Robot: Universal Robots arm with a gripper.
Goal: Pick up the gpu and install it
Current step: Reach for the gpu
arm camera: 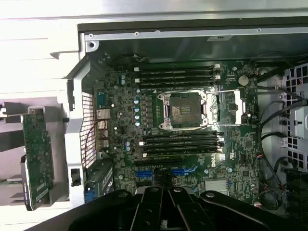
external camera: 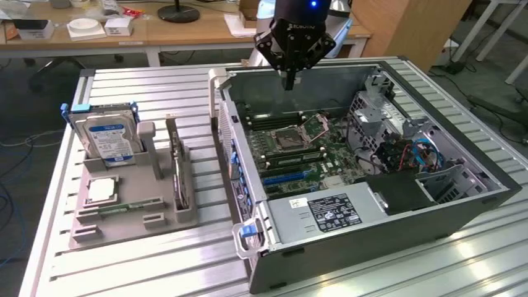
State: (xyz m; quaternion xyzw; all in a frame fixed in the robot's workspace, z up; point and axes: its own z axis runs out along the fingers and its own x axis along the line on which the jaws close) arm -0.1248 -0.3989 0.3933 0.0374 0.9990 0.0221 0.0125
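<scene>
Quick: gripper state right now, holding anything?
Gripper: closed, holding nothing, above the open computer case; the gpu stands in the grey holder.

At the exterior view's lower left, the tray holds the hard drive and the gpu; the computer case lies right, with the gripper above it.

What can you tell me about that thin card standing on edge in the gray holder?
The gpu is a thin flat card with a green circuit-board face, standing on its long edge in a slot of the gray holder, beside the open computer case. Nothing grips it.
</scene>
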